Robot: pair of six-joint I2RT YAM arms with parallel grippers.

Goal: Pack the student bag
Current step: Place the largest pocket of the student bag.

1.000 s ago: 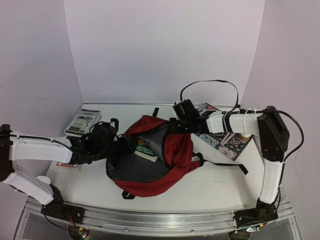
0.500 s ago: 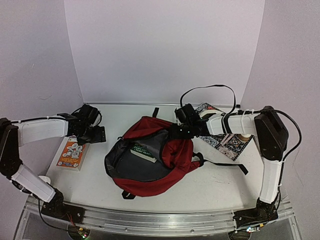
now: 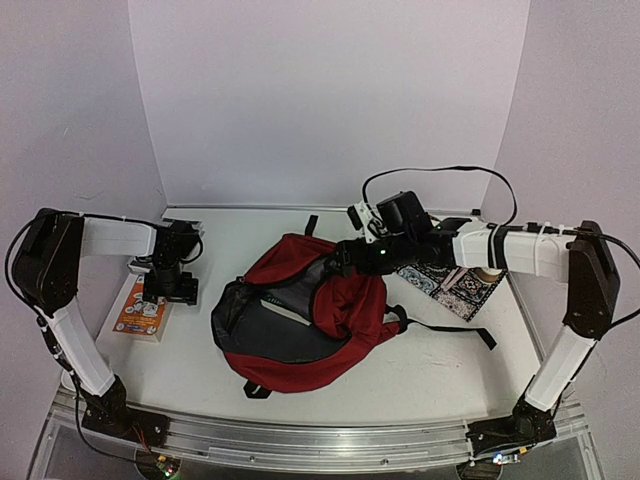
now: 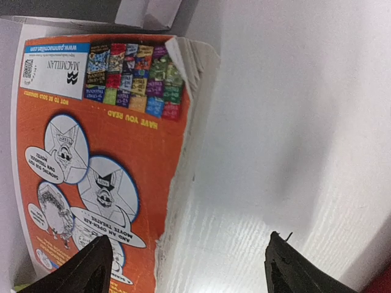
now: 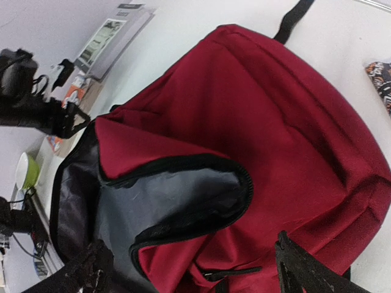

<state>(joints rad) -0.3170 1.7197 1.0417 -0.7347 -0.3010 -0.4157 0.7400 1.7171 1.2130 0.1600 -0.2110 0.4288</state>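
Note:
The student bag, dark red with black zippers, lies in the middle of the table, and its mouth shows grey lining. My right gripper hovers just over the bag's upper flap, open, with nothing between its fingers. My left gripper is far left of the bag, open and pointing down. It straddles the right edge of an orange paperback lying flat on the table, without touching it.
A patterned notebook lies right of the bag under the right arm, with a cup beside it. A white booklet lies behind the orange paperback. A bag strap trails right. A green bowl sits near the left front.
My right gripper opened and let go of the bag's flap, which sagged over the green book inside. My left arm swung away from the bag to above the orange paperback.

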